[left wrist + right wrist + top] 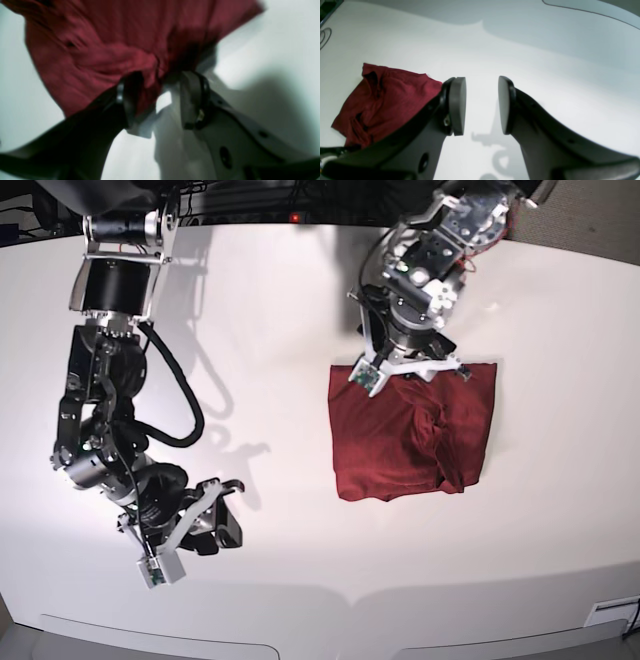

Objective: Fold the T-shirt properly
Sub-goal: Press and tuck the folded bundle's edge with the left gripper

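Base view, L to R. Right arm sits far left of the white desk, well apart from the shirt. Its right pincer hangs high over bare desk near the front edge, holding nothing. Right wrist view confirms: right pincer spread, clear gap between the two grey pads, only white desk and its own shadow seen through the gap.

Maroon T-shirt lies right of center on the desk, folded into a rough rectangle, w/ creases and a bunched ridge running down its middle-right. Far edge roughly straight, front-left corner neat, front-right corner a bit lumpy. In the right wrist view the same T-shirt shows at left, flat on the desk, partly behind the pincer's left finger.

Left arm comes in from the top, right of center, reaching down onto the shirt's far edge. Left pincer sits at that edge, approx the middle of it. Left wrist view is blurred: left pincer has its jaws apart w/ a visible gap, a bunch of T-shirt fabric lying in the gap against the left finger; other pad sits just beside the cloth. Whether the fabric is actually pinched, can't tell, since the blur hides contact.
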Available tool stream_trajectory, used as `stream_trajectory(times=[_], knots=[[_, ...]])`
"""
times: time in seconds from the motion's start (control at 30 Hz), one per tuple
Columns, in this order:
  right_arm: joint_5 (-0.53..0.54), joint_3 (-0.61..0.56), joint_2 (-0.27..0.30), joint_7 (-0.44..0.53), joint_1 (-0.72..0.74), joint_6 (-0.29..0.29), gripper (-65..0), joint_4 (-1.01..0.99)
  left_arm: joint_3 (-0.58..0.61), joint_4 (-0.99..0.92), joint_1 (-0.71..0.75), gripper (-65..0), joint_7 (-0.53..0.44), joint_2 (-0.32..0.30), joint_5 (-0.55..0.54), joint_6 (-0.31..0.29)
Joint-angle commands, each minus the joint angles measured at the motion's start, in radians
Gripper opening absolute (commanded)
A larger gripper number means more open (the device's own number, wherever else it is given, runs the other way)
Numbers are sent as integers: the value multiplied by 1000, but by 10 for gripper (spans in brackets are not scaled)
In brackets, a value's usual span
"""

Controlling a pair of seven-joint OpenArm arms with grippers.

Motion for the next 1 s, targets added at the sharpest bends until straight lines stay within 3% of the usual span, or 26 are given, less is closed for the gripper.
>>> stream_trajectory(times=[0.0,0.13,0.33,0.53,0.83,0.97], knots=[[13,1,6,23,27,4,-434,18,0,11,-14,-380,-15,16,33,24],[13,1,6,23,27,4,-434,18,0,13,-14,-380,8,52,102,45],[13,1,6,23,27,4,-434,18,0,14,-14,-380,34,54,194,47],[13,1,6,22,27,4,-434,18,0,14,-14,-403,62,54,196,46],[12,1,6,20,27,4,-434,18,0,67,-14,-635,69,54,196,54],[12,1,6,18,27,4,-434,18,0,93,-14,-650,67,53,205,80]])
